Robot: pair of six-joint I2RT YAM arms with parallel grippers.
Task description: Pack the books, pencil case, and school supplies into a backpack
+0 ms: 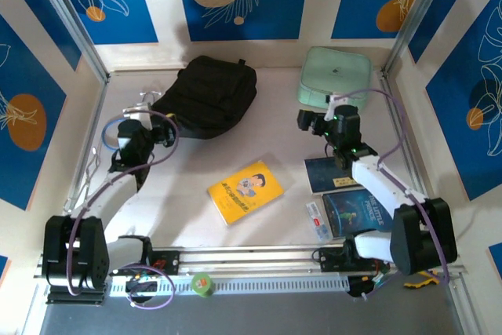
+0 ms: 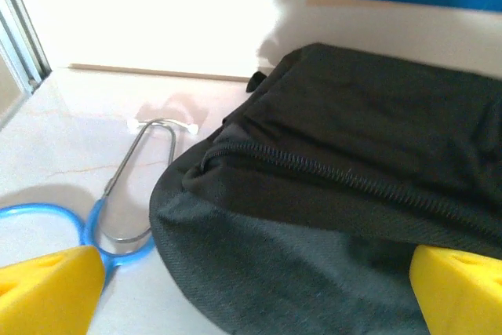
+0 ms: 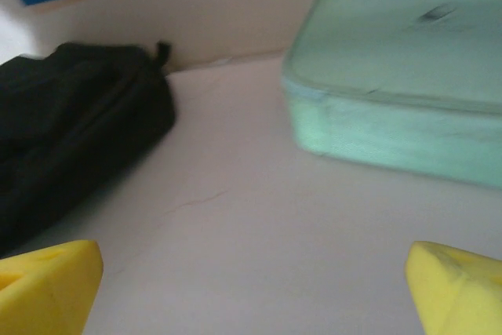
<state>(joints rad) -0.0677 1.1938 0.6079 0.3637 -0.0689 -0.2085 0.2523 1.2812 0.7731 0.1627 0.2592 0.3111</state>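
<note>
Checker: Trouble from here? Asking fast.

Annotator: Flagging the zip point(image 2: 329, 174) first, looking shut along the backpack point(image 1: 205, 96), so probably needing opening before any packing. Expecting soft fabric sliding or bunching under a one-sided pull. Worrying about the thin books too, lying flat on the surface point(image 1: 188, 170) and likely slipping out of a pinch. Noting a blue-and-metal looped thing point(image 2: 133, 186) just beside the left claw point(image 2: 251, 292), risking a snag. Watching the mint-green pouch point(image 1: 336, 74) near the right claw point(image 3: 251, 288), risking a bump or a wrong pick.

Checker: Claws?

Annotator: Seeing both gaping wide, gripping nothing.

Checker: Placing the task things against them?

Annotator: Putting the backpack at the back of the surface, left of centre, ahead of the left claw and a little to its right, very near. Not managing to tell touching from just clear. Seeing it from the right wrist as well, off to the left and well apart, with the pouch ahead on the right. Marking all the books nearer the arm bases, behind both claws. Placing the yellow book point(image 1: 245, 191) mid-surface between the arms. Placing the navy book point(image 1: 328, 172) and the blue book point(image 1: 362, 211) beside the right arm, partly under it. Spotting the pencil case point(image 1: 318, 220) just beside the blue book's left edge. Judging nothing packed yet.
</note>
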